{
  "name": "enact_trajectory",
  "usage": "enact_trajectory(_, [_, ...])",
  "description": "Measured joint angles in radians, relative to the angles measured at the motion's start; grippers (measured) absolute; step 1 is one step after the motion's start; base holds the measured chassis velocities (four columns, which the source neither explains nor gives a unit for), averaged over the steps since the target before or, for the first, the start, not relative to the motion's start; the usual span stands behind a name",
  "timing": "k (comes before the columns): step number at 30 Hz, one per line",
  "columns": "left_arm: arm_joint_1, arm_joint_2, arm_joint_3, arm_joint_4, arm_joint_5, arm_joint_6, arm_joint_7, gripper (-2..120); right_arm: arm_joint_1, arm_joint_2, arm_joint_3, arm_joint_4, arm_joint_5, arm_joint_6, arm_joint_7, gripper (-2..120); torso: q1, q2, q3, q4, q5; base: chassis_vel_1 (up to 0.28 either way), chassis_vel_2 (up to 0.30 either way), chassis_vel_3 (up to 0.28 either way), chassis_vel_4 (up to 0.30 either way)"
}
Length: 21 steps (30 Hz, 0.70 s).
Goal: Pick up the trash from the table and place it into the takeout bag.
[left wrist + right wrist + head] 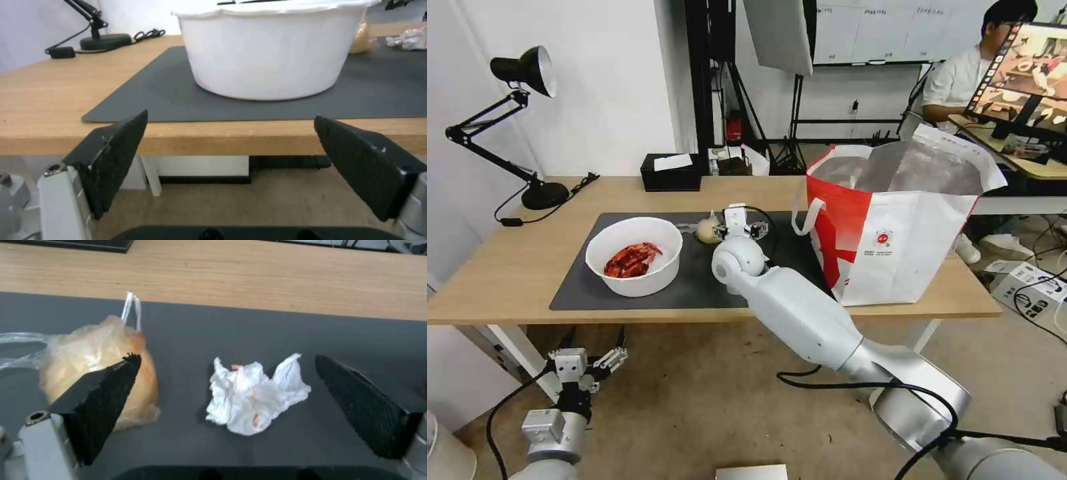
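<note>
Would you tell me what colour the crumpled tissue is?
White with faint orange stains, clearest in the right wrist view: tissue.

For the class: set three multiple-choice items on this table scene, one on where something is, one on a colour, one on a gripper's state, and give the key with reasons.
1. Where does the crumpled tissue lie?
A. on the dark grey mat
B. inside the takeout bag
C. in the white bowl

2. What colour are the shells in the bowl?
A. green
B. red
C. black

3. How is the right gripper set?
A. shut on the tissue
B. shut on the small knotted bag
C. open, with the tissue between its fingers

Key: 1 A, the right wrist view shows the tissue resting on bare mat beside the knotted bag. 2 B, the head view shows red shells in the bowl. 3 C, the black fingers stand wide apart either side of the tissue, touching nothing. The left gripper is low, before the table edge.
</note>
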State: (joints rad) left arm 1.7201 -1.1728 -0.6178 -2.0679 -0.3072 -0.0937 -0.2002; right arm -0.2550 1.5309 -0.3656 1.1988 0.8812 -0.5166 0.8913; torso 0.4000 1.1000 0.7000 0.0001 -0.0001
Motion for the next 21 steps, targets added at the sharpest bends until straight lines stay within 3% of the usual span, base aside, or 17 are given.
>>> enact_trajectory(21, [0.005, 0.003, -0.006, -0.02, -0.007, 0.0, 0.0, 100, 0.052, 0.008, 0.022, -0.101, 0.044, -0.059, -0.027, 100, 0.0, 0.0, 0.0, -0.0001, 0.0001, 0.0, 0.0, 0.0, 0.0])
